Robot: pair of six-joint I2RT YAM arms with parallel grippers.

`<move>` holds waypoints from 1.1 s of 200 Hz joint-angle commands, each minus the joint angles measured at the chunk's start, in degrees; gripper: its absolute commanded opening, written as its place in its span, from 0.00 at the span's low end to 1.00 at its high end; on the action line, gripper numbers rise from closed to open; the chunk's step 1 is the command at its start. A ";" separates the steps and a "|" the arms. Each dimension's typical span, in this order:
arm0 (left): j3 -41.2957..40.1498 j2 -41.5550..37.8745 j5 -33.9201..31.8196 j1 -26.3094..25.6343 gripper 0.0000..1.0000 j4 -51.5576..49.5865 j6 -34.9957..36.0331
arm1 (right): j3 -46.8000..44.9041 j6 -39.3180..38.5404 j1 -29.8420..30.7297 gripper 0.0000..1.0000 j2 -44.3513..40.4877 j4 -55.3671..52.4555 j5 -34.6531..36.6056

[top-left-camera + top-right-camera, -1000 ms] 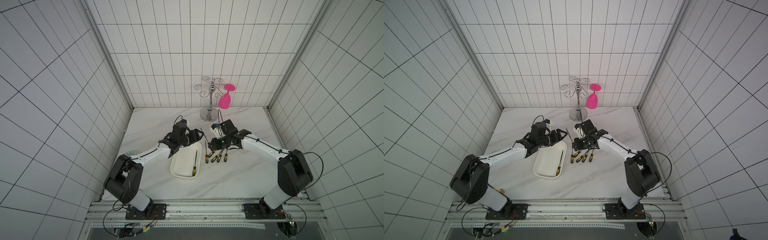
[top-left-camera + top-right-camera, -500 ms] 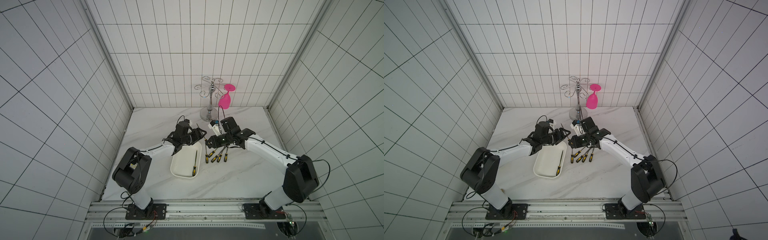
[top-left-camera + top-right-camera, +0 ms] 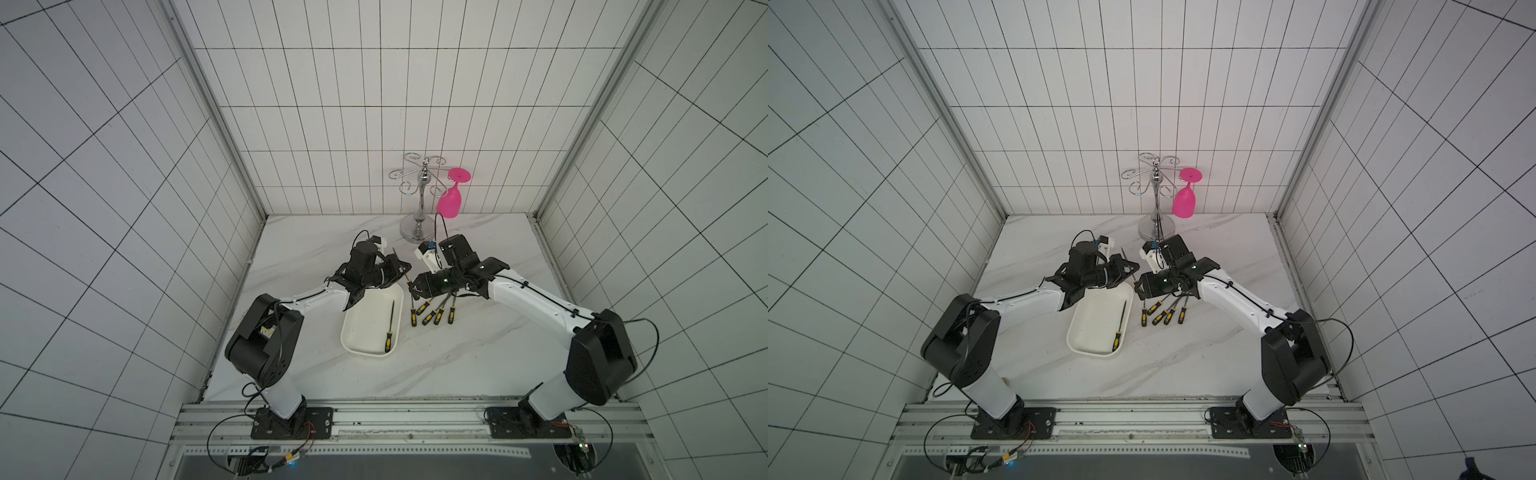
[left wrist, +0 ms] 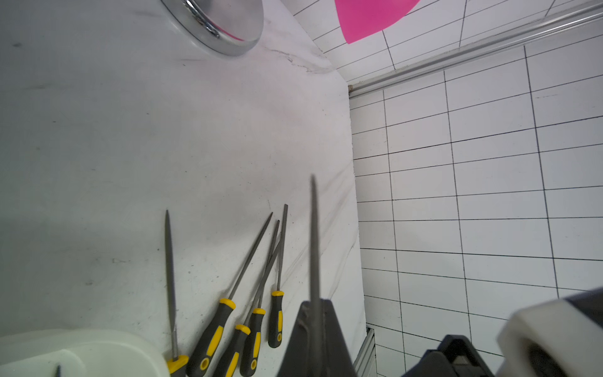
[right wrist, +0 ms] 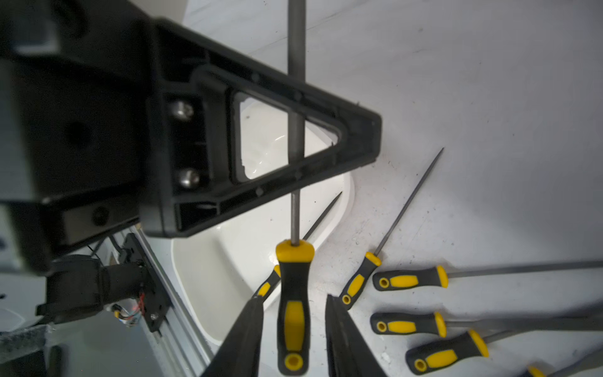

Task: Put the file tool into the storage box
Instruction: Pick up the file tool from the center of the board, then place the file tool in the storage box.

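Both top views show our arms meeting above the far end of the storage box (image 3: 361, 332) on the marble surface (image 3: 457, 365). Our left fingers (image 4: 315, 329) are clenched on the shaft of the file tool (image 5: 294, 303); our right fingers (image 5: 342, 339) seem released beside its handle. Next, we lower it into the box.
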 commanded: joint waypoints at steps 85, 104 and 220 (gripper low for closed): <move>-1.98 -15.59 -9.49 1.04 0.00 -40.95 33.45 | 1.94 1.82 -0.90 0.44 0.76 0.18 5.18; -2.99 -13.58 -9.60 0.66 0.00 -41.44 34.13 | 1.90 2.14 -1.24 0.45 1.32 0.11 5.49; 2.17 -1.22 -10.18 -3.60 0.25 -38.25 31.18 | 5.77 -3.11 -0.09 0.45 12.08 -12.18 6.23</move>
